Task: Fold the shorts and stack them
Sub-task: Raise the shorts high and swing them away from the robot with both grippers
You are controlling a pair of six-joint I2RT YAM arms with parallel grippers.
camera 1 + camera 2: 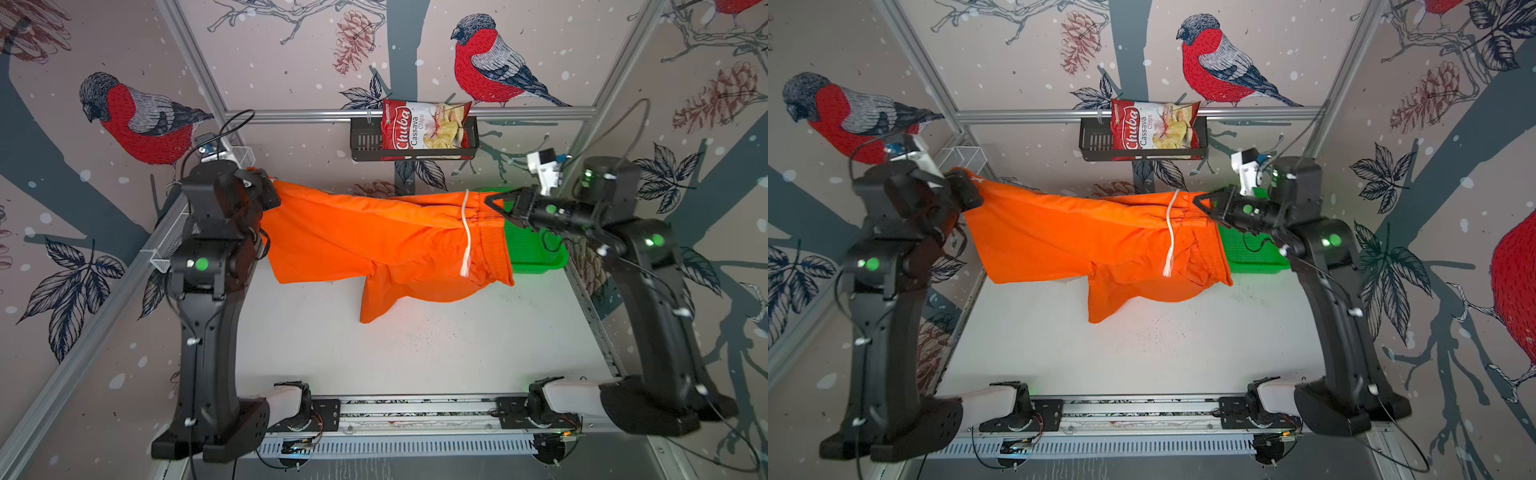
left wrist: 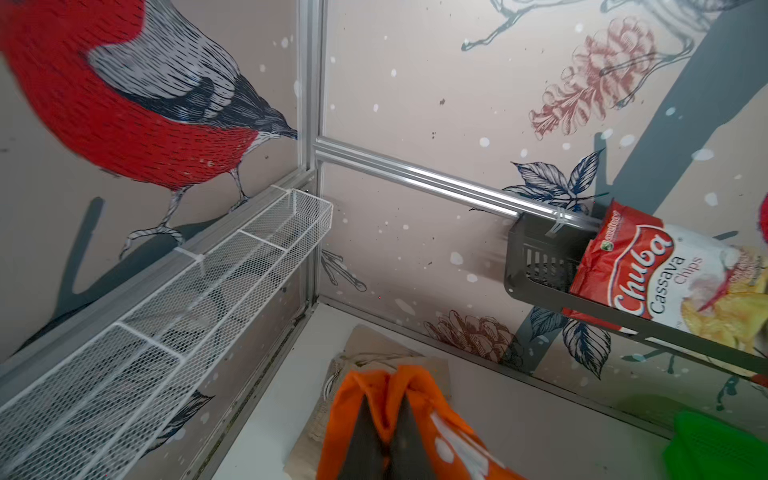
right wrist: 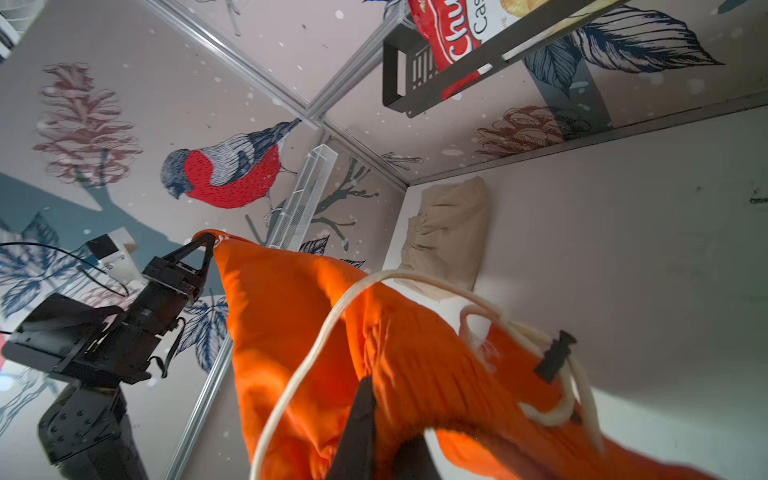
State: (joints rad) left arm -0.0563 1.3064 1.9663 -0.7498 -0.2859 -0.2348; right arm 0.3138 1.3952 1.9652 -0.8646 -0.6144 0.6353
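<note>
Now, orange shorts (image 1: 374,241): we hang them stretched above the far edge of the desk (image 1: 415,353).
Grip: left gripper (image 3: 206,243) and right gripper (image 1: 490,201) each pinch one end.
Beige shorts (image 3: 449,232): far left corner.
Lay-down: we keep both ends level.

place: we take this for a robot lab test cell | frame: silver aluminium extrusion rails (image 1: 291,115) box in our white tabletop (image 1: 415,357) | walls: printed bird-and-pinecone panels (image 1: 291,62) | near: two black robot arms (image 1: 208,332) (image 1: 665,324) mounted on a metal base rail (image 1: 415,409) | far: black slatted basket (image 1: 365,143) holding a red cassava chips bag (image 1: 424,129)
</note>
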